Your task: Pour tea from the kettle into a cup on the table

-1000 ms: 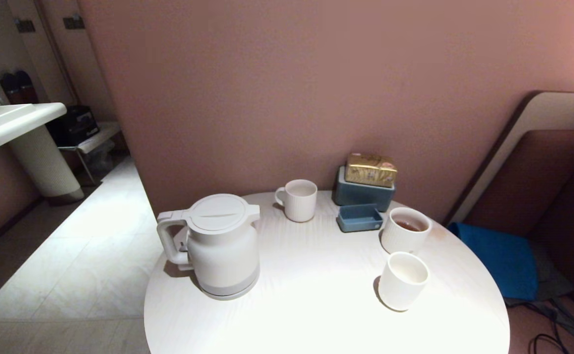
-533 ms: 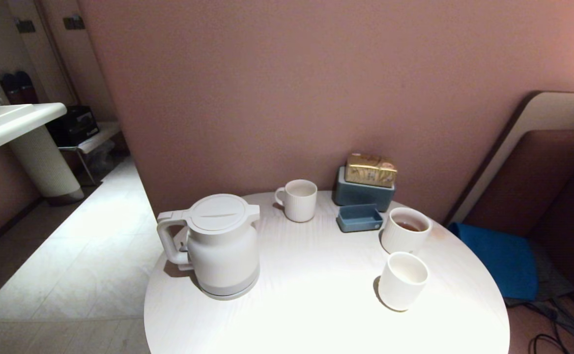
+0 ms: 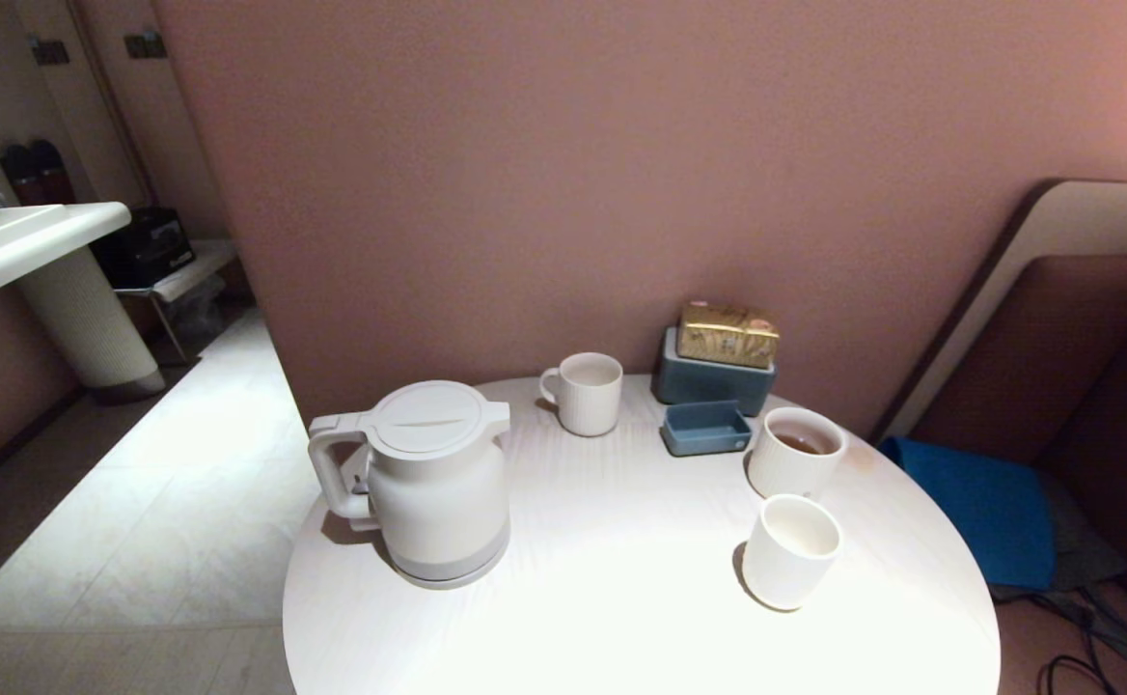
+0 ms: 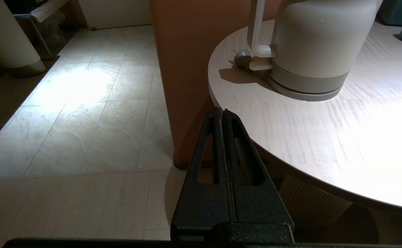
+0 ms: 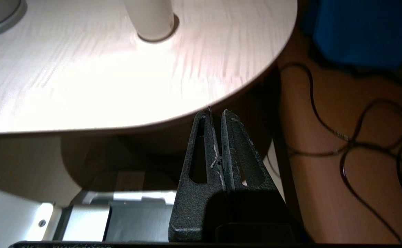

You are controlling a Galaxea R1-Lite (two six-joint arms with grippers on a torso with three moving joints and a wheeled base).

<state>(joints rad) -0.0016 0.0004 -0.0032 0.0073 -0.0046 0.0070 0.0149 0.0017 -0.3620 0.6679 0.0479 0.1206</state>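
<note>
The white kettle stands upright, lid on, at the left of the round white table, handle toward the left edge. The small ribbed cup stands at the front right and looks empty. Reddish-brown tea lies in the wider ribbed cup behind it. Neither gripper shows in the head view. My left gripper is shut and empty, off the table's edge, short of the kettle. My right gripper is shut and empty, off the table's edge, with the cup's foot beyond.
A white mug with a handle stands at the back. Beside it are a blue box with a gold packet and a small blue tray. Black cables lie on the seat at the right. A wall stands close behind the table.
</note>
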